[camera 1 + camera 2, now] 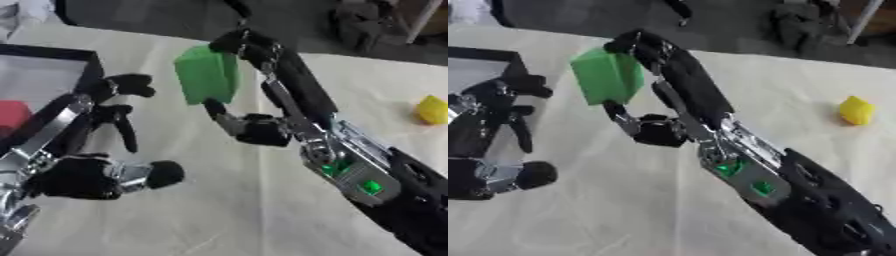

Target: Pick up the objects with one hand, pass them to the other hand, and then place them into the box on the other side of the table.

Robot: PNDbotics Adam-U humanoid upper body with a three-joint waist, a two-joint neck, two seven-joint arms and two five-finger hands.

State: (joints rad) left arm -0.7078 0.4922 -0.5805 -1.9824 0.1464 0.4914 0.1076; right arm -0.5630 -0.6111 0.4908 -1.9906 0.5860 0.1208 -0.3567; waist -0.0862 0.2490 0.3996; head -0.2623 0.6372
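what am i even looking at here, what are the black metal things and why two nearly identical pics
Both pictures come from the two eyes of a camera in a humanoid robot's head, looking down at a cloth-covered table, so they nearly match. The black and silver limbs are its arms. The right robot hand pinches a green block between fingers and thumb, lifted off the table. The left robot hand waits beside it, fingers spread and holding nothing, apart from the block. At the left edge stands a black box with something red inside. A small yellow object lies on the table at the far right.
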